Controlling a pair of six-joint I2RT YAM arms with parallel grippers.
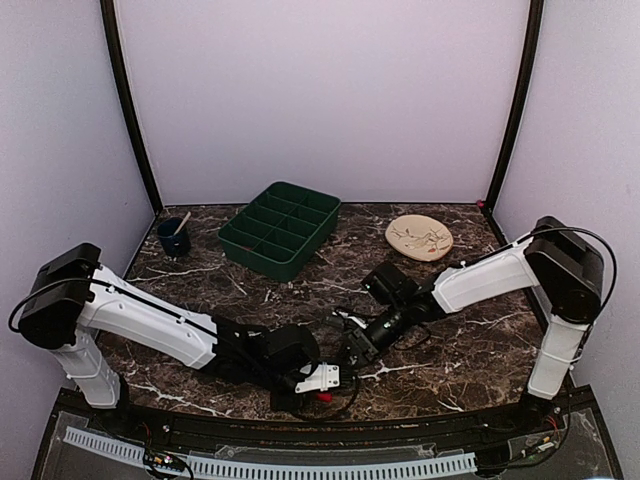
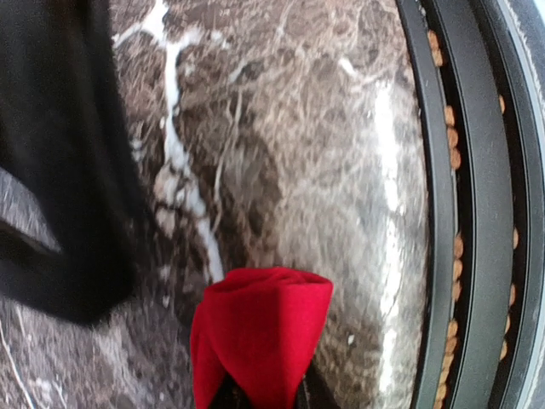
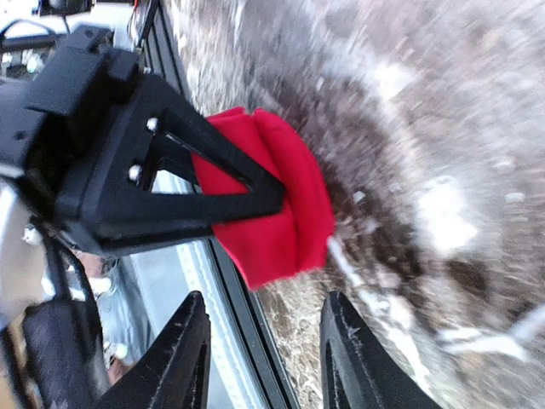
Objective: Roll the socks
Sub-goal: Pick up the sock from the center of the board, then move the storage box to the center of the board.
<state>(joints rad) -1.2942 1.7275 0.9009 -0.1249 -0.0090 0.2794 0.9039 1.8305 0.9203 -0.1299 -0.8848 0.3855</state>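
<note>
Red socks [image 1: 323, 397], folded into a short bundle, sit pinched in your left gripper [image 1: 318, 382] just beside the table's near rail [image 2: 477, 213], jutting along it. Your right gripper [image 3: 266, 328] hangs parted and empty on the side away from the rail, the bundle straight ahead of its fingertips.

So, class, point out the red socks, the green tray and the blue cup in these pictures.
red socks [image 2: 260, 332]: left wrist view, middle of the folded bundle.
green tray [image 1: 250, 256]: top external view, near outer wall.
blue cup [image 1: 174, 243]: top external view, its side.
</note>
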